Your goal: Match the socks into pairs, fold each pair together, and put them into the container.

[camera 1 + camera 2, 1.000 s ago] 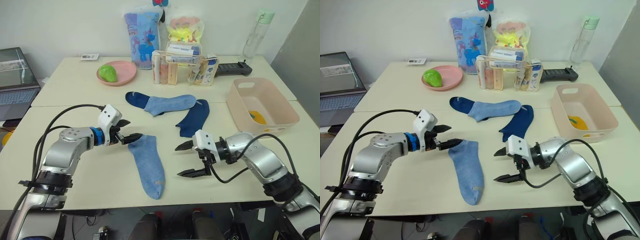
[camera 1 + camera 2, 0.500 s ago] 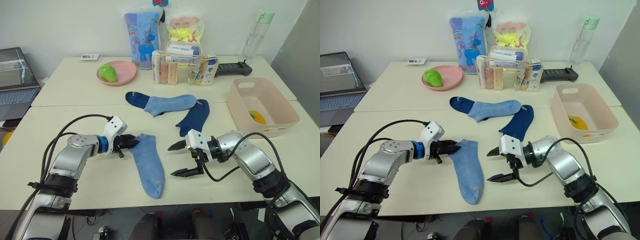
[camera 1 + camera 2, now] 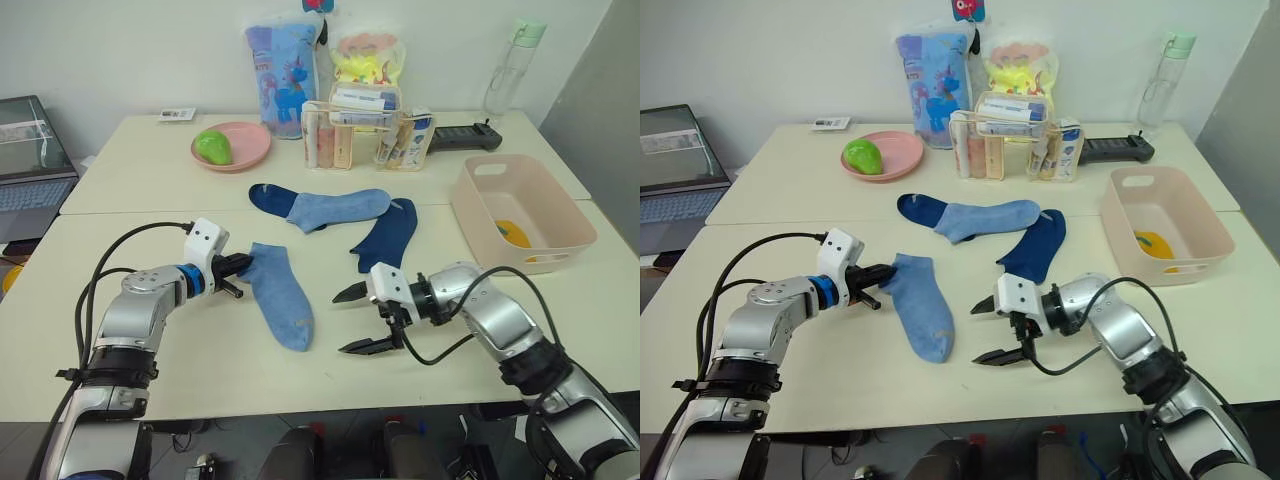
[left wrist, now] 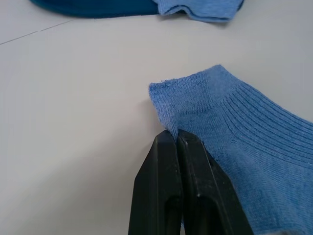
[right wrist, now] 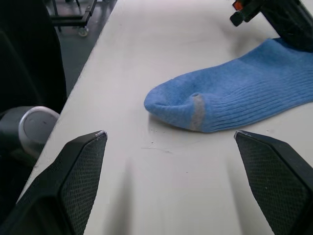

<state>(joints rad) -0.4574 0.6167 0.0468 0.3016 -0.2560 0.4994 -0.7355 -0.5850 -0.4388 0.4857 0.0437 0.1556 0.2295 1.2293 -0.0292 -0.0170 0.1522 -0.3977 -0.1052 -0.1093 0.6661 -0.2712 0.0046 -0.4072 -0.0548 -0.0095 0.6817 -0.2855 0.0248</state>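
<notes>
My left gripper (image 3: 240, 268) is shut on the cuff of a light blue sock (image 3: 278, 300) that lies flat on the near table. In the left wrist view its fingers (image 4: 168, 161) pinch the cuff's edge (image 4: 168, 128). My right gripper (image 3: 343, 322) stands open just right of that sock's toe (image 5: 195, 110), touching nothing. Farther back lies a second light blue sock (image 3: 342, 207), overlapping a navy sock (image 3: 268, 196). Another navy sock (image 3: 386, 235) lies to their right. The pink container (image 3: 480, 215) at the right holds something mustard-yellow (image 3: 513, 232).
A pink plate (image 3: 245, 150) with a green object, a clear organiser (image 3: 365, 135) of toiletries, two printed bags, a bottle (image 3: 505, 70) and a black device (image 3: 462, 135) line the far table. A laptop (image 3: 30, 150) sits at the far left.
My left gripper has shut on the sock's cuff and dragged the sock away and a little leftward. My right gripper has moved left, staying open.
</notes>
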